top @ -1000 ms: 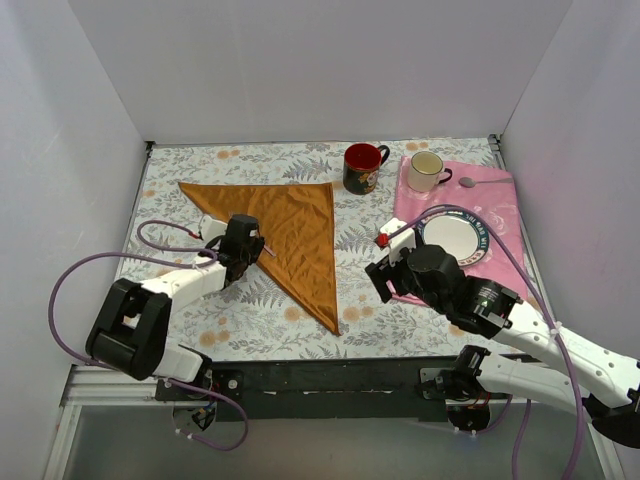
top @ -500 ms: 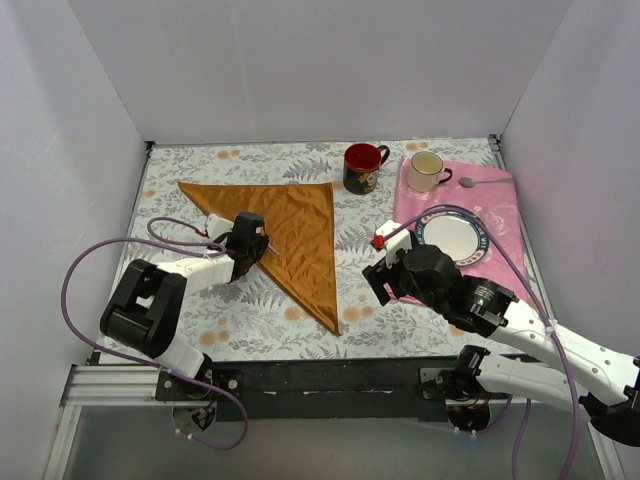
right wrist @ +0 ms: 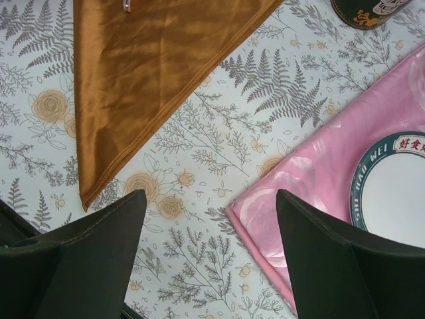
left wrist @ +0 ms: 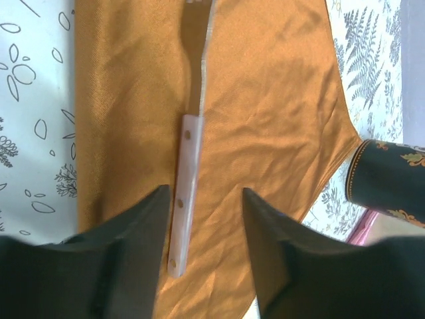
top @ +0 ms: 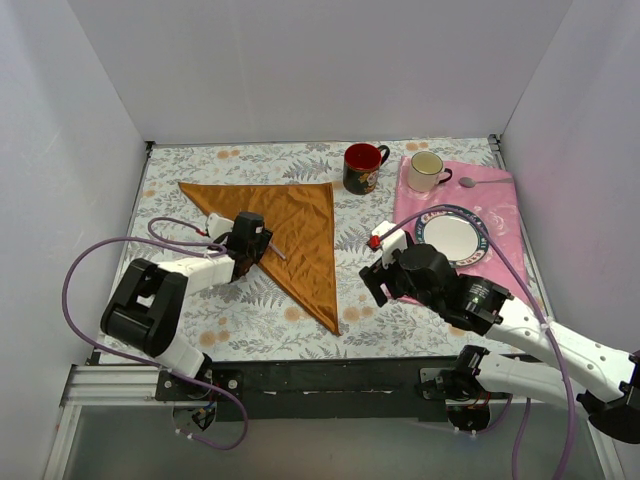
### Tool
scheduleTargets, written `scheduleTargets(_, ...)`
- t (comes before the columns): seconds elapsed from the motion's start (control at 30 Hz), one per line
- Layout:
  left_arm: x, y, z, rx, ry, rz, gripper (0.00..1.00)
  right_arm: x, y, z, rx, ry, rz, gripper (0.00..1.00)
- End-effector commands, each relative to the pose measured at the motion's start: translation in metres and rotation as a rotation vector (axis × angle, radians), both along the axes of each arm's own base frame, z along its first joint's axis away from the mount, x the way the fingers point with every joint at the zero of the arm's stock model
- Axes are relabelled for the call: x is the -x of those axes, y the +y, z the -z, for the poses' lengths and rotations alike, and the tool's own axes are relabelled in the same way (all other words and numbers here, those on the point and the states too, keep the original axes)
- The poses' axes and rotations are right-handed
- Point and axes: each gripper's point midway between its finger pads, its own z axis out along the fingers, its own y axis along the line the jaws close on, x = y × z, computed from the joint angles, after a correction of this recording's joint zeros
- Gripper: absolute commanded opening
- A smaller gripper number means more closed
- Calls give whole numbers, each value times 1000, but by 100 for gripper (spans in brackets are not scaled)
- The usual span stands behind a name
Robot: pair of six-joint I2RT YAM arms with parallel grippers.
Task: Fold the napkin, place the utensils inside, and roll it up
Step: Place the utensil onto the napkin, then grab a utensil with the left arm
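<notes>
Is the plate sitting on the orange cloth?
No, the plate sits on the pink cloth, well apart from the orange napkin.

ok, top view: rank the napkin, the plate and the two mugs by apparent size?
1. napkin, folded into a triangle, clearly the largest
2. plate
3. red mug and cream mug: these look about alike, so no ranking between them

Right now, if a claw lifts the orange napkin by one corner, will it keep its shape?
Probably not: the napkin shows soft creases, so it should droop and its fold may open. Its sheen suggests slippery cloth; the utensil on it would likely slide off.
</notes>
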Motion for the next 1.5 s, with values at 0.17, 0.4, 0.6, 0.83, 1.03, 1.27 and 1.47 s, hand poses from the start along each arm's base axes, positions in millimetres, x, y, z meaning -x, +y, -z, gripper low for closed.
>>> scheduleTargets(0.17, 10, 2, -58, 183, -96, -83, 72, -13, 24, -19, -80, -24, -11, 88)
scheduleTargets(0.4, 25, 20, -153, -4, -230, 39, 77, -56, 78, -14, -132, 154, -16, 82)
scheduleTargets(0.6, 25, 50, -165, -226, -124, 159, 81, -91, 152, -1, -204, 339, -190, 70)
scheduleTargets(0.83, -30, 59, -90, -302, 232, 231, 64, -135, 170, 11, -209, 499, -50, 67)
scheduleTargets(1.03, -65, 62, -37, -336, 343, 180, 57, -144, 149, 26, -220, 559, 25, 62)
scheduleTargets(1.27, -73, 68, -8, -377, 399, 138, 50, -142, 127, 38, -185, 534, 52, 62)
scheduleTargets(1.47, -77, 68, 2, -381, 405, 140, 42, -140, 132, 45, -188, 558, 29, 61)
